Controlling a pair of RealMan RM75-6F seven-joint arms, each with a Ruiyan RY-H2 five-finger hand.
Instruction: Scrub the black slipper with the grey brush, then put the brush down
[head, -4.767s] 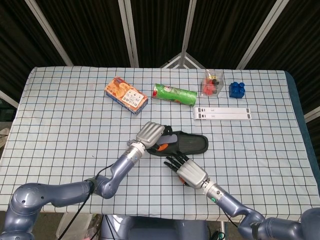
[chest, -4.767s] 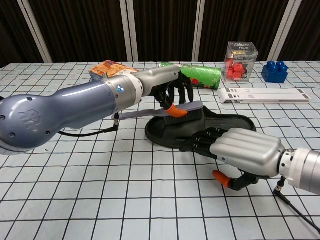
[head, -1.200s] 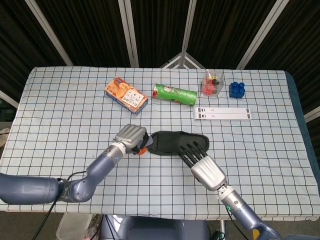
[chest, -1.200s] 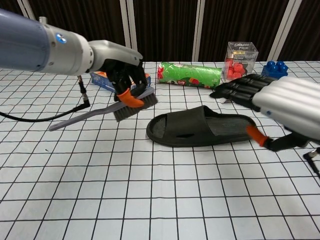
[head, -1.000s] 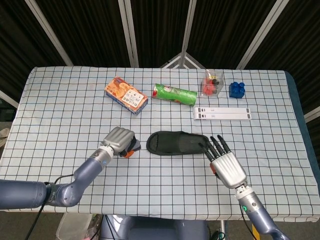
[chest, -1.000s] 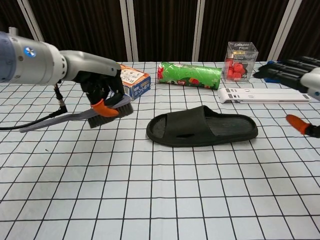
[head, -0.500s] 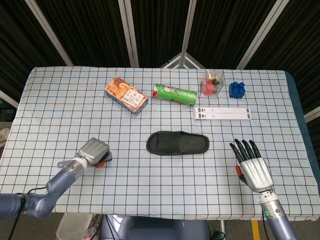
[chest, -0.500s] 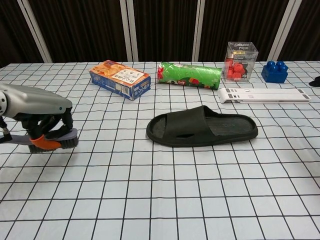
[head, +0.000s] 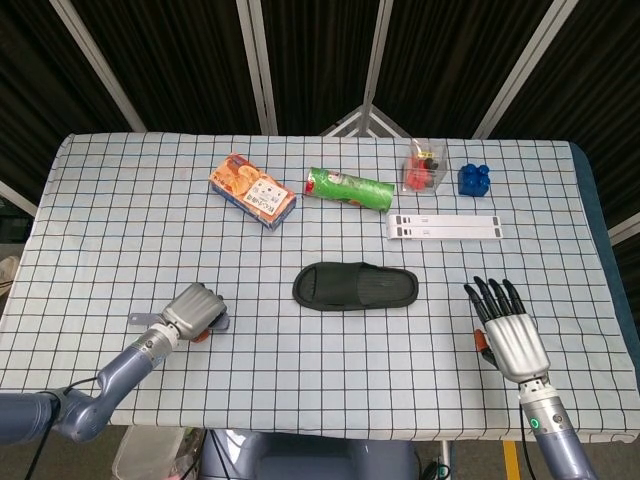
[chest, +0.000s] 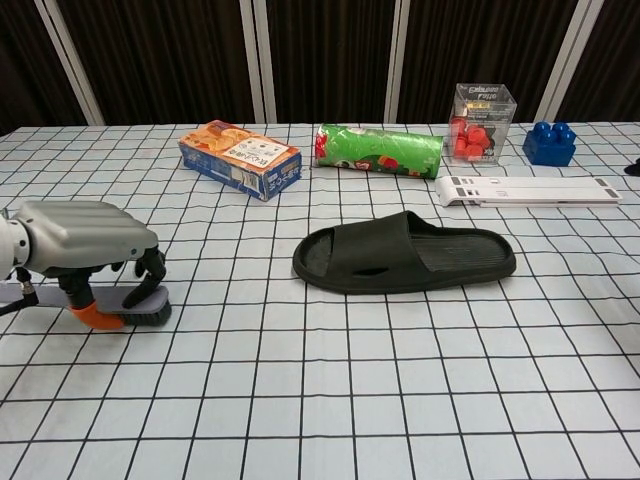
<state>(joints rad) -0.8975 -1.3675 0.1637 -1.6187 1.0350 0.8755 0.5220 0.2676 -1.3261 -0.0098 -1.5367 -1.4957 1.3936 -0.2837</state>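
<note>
left hand (head: 193, 307): opening round the grey brush (chest: 133, 309), letting it go; knuckles up; sits at roughly 8 o'clock from the slipper, well apart from it
grey brush: bristle head down on the tabletop (head: 120, 220) under the left hand; thin handle sticks out past the hand toward 9 o'clock; orange fingertip (chest: 97, 317) touching its near edge in chest view
black slipper (head: 356, 287): flat on the tabletop near centre, sole down, long axis 3-to-9 o'clock; nothing touching it
right hand (head: 511, 332): open, fingers spread and pointing to 12 o'clock, holds nothing; at about 4 o'clock from the slipper, well apart; held clear of the cloth
far row: orange snack box (head: 252, 190) at 11 o'clock from the slipper; green tube (head: 349, 188) lying on its side at 12 o'clock; clear box of red pieces (head: 423, 168) and blue block (head: 474, 179) at 1 o'clock, just beside each other
white strip (head: 445, 227): flat, between the slipper and the blue block, at 2 o'clock from the slipper
cloth: white with dark grid, covers the whole tabletop
</note>
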